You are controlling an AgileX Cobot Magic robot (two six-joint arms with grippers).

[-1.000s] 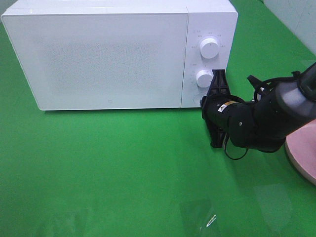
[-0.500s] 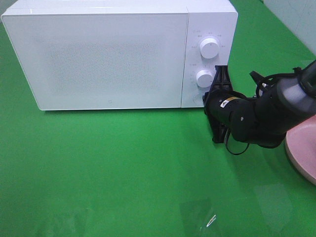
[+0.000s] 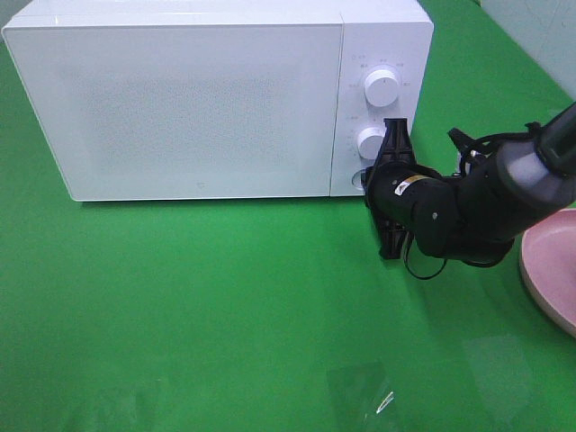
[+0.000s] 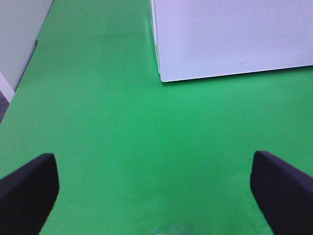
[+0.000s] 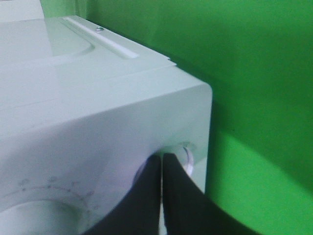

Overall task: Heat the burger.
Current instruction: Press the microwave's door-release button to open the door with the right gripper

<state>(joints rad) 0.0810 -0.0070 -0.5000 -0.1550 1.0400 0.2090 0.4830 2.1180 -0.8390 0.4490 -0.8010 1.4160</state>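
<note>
Though hand [image 5: 161,161] at button [image 5: 189,155], microwave [image 3: 180,108] shut

— What does everything rest on?
— A bright green cloth [image 3: 180,315], smooth and flat, filling nearly the whole high view.
— Any wall?
— At one o'clock, a pale wall [image 3: 540,31] with faint tile lines meets the green along a slanted edge.
— And on the other side?
— The left wrist camera shows a pale grey panel [image 4: 19,34] bordering the cloth. A white strip [image 4: 6,85] runs along its foot, with a darker grey sliver just beyond. I cannot tell what that sliver is.
— The light?
— Even and diffuse, with soft shadows. At six o'clock a glossy patch [image 3: 355,387] on the cloth carries a small white glint [image 3: 385,402].
</note>
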